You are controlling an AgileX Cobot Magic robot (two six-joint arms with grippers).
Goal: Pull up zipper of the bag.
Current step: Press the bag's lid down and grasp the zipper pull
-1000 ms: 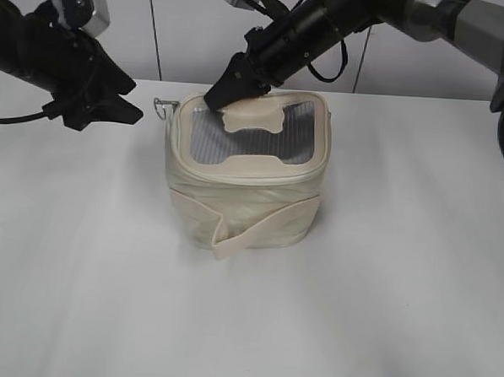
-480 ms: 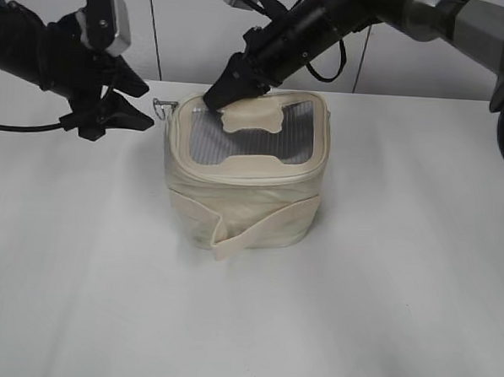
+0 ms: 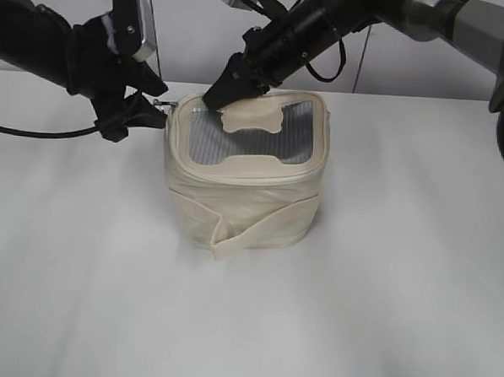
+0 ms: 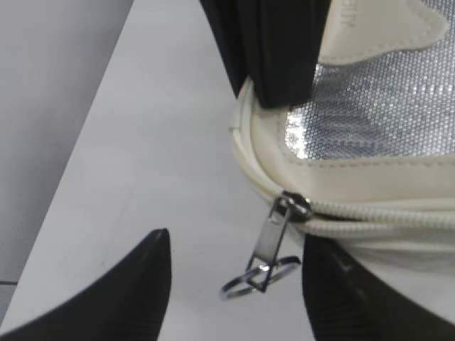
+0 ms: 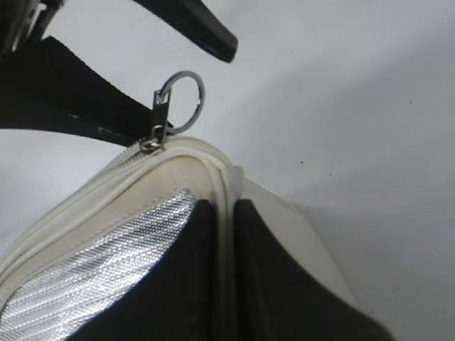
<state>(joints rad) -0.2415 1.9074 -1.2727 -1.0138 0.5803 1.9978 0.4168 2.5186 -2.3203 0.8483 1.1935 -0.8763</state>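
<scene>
Cream fabric marks the bag [image 3: 248,176], a small boxy soft case sitting upright near the middle of the white table [image 3: 381,313], its strap band wrapped around the side and a grey ribbed window on the top panel. The zipper [image 4: 370,213] runs as a thin cream track around the edge of that top panel; in the left wrist view the slider sits at the rounded corner, with a silver metal pull [image 4: 266,256] hanging down and ending in a small ring.

Coming in from the left, the left gripper [image 4: 234,284] hovers at that corner with its fingers [image 4: 153,284] spread apart. The ring pull lies in the gap between them, and I cannot see either finger touching it. One finger is over bare table, the other just beside the bag's wall.

From the upper right, the right gripper [image 3: 228,88] reaches down onto the bag's rear left top edge. In the right wrist view its two dark fingers [image 5: 281,277] are closed tight on the cream rim of the top panel, one on each side of the raised seam, close to the corner where the ring pull [image 5: 178,99] stands up.
</scene>
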